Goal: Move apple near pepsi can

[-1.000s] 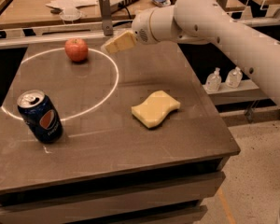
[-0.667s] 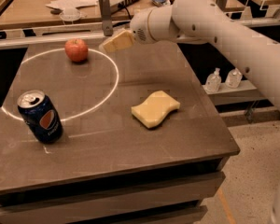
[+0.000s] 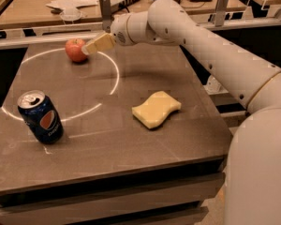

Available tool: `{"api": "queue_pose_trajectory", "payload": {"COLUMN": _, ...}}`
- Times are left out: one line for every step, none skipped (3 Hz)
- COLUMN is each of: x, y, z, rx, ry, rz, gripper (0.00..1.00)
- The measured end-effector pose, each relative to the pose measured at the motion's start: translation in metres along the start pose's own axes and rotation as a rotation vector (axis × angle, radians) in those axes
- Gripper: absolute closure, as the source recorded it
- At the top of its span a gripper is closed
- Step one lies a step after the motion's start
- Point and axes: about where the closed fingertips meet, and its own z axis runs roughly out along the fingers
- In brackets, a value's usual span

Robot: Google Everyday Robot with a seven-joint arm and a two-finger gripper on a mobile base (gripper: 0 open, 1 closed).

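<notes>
A dark worktop carries a red apple at 11 o'clock, inside a white ring, and an upright blue pepsi can at 8 o'clock, well apart from it; a pale yellow sponge lies flat near 4 o'clock. A white arm reaches in from 2 o'clock; its tan hand hangs just beside the apple's 3 o'clock side; whether it is wide or narrow cannot be told.

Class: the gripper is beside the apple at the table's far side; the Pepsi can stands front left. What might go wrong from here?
1. The gripper is at the right side of the round apple; a nudge may roll it toward the far left edge of the table.
2. The pepsi can stands upright near the front left edge; an apple brought in too low may tip it.
</notes>
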Motion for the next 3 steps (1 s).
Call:
{"api": "queue_pose_trajectory", "payload": {"x": 0.012, "y": 0.004, "z": 0.039, "rx": -0.026, "ry": -0.001, "rz": 0.025, "gripper": 0.00}}
{"api": "queue_pose_trajectory", "payload": {"x": 0.016, "y": 0.014, "z": 0.080, "rx": -0.059, "ry": 0.004, "rz": 0.039, "gripper": 0.00}}
{"api": "queue_pose_trajectory", "payload": {"x": 0.017, "y": 0.024, "z": 0.103, "rx": -0.090, "ry": 0.007, "rz": 0.049, "gripper": 0.03}}
